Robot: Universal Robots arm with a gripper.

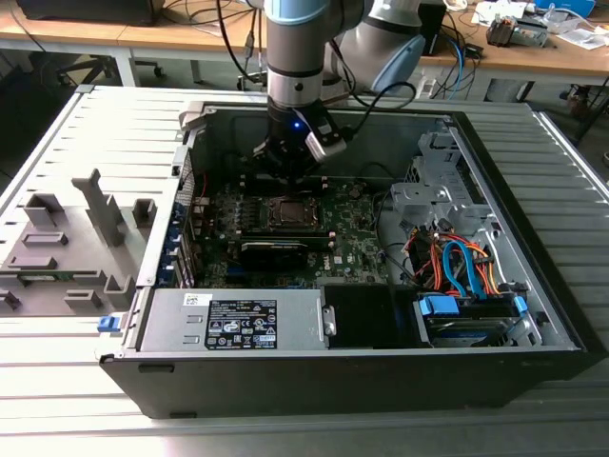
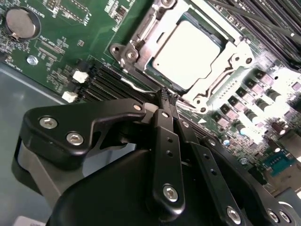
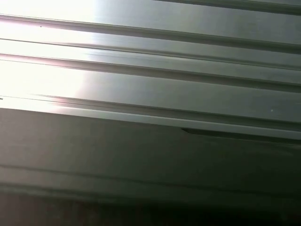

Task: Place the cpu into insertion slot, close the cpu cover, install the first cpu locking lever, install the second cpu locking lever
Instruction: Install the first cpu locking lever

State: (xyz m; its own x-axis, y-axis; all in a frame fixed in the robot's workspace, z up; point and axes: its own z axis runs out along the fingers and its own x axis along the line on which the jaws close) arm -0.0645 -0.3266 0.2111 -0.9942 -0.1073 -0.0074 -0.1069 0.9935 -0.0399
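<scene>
The cpu (image 2: 188,52), a dull silver square, lies flat in its socket (image 1: 285,214) on the green motherboard. The cpu cover (image 2: 233,55), a silvery frame, lies down around the chip's edges. My gripper (image 2: 167,96) is shut, its black fingers pressed together with the tips at the socket's rim. A thin metal locking lever (image 2: 136,87) runs along that rim up to the tips. In the exterior view the gripper (image 1: 285,171) hangs inside the open computer case, just beyond the socket's far side.
Case walls (image 1: 314,367) ring the board. A power supply (image 1: 233,324) sits at the front and a long black card (image 1: 273,249) beside the socket. A drive cage with coloured cables (image 1: 457,267) is on the exterior view's right. Grey fixtures (image 1: 67,238) stand outside. Ribbed metal (image 3: 150,89) shows in the first wrist view.
</scene>
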